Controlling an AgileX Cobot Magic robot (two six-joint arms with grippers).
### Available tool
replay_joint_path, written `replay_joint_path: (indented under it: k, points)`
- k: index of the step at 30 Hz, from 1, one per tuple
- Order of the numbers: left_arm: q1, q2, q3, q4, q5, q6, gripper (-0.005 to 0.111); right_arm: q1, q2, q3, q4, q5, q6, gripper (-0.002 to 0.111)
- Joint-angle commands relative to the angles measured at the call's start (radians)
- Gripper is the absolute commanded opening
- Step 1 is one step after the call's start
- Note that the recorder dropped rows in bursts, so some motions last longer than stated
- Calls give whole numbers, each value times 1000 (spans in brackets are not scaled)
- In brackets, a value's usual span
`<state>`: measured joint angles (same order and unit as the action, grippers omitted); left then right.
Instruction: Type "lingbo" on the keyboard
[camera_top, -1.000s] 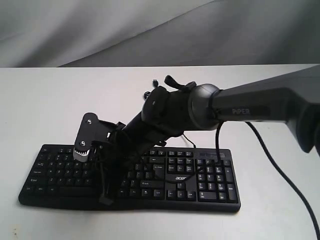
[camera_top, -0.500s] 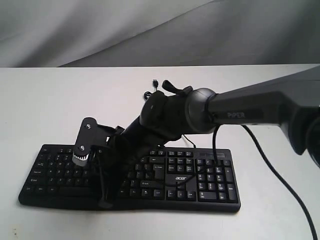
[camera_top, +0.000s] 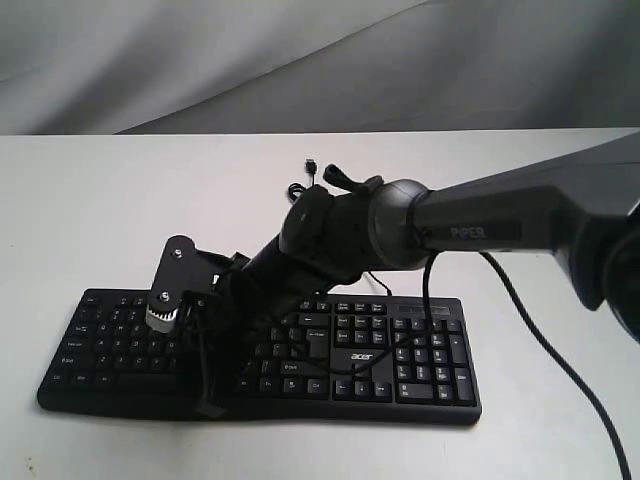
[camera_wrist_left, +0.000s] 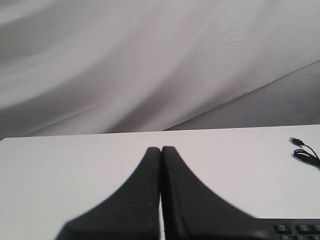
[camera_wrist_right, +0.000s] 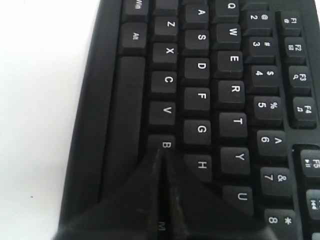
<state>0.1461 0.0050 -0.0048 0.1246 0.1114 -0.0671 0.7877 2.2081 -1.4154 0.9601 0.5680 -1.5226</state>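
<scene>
The black keyboard (camera_top: 300, 350) lies across the white table, its "acer" logo (camera_top: 361, 357) near the keypad. My right gripper (camera_top: 207, 404) reaches across from the right and points down at the lower letter rows. In the right wrist view the right gripper (camera_wrist_right: 161, 153) is shut, its tips at the edge of the B key (camera_wrist_right: 163, 142), with V, G and H close by. I cannot tell whether the key is pressed. My left gripper (camera_wrist_left: 161, 149) is shut on nothing above bare table, with a corner of the keyboard (camera_wrist_left: 296, 230) just in view. It is out of the exterior view.
The keyboard's thin USB cable (camera_top: 305, 178) coils on the table behind it, with the plug (camera_wrist_left: 296, 141) lying loose. The right arm's own black cable (camera_top: 540, 320) hangs over the keypad side. A grey cloth backdrop (camera_top: 320, 60) rises behind the table.
The right arm has barely moved, its shut gripper still low over the keyboard. The keyboard has not moved.
</scene>
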Motion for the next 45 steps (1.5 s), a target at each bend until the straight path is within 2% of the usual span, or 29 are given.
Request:
replay_joint_path:
  k: [1, 6, 14, 45]
  points:
    - [-7, -5, 5, 0, -9, -2, 1, 0, -11, -5, -1, -5, -10, 0]
    - [-7, -5, 5, 0, -9, -2, 1, 5, -39, -39, -3, -20, 17, 0]
    - [-7, -5, 5, 0, -9, -2, 1, 19, 43, -151, -19, -6, 64, 0]
    - [-7, -5, 5, 0, -9, -2, 1, 15, 82, -152, -68, 5, 87, 0]
